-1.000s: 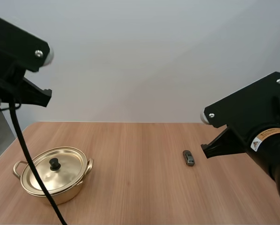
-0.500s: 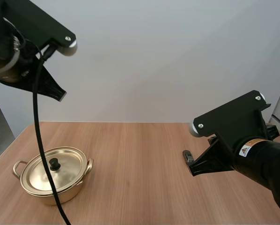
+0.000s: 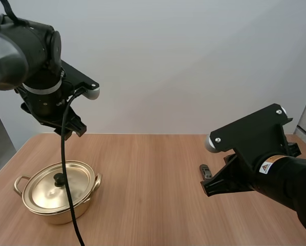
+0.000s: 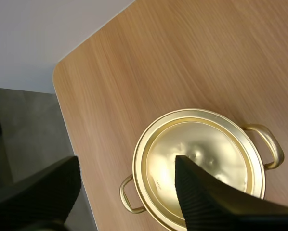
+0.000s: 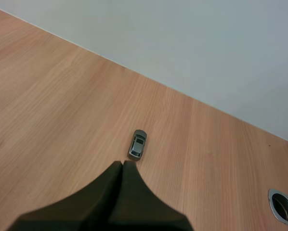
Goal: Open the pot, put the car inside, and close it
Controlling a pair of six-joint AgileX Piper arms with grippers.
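Swings the left gripper (image 4: 125, 163), fingers (image 4: 206, 197) spread, in over the lidded round gold metal pot (image 3: 71, 212) at near left to reach its black knob (image 3: 59, 178), and lowers the right gripper (image 5: 122, 166), clenched empty, toward the small grey toy car (image 5: 137, 144) at right.

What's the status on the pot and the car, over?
Left gripper open, above the round gold metal pot, gold lid on. Right gripper shut, still well away from the small grey toy car on the wooden table.
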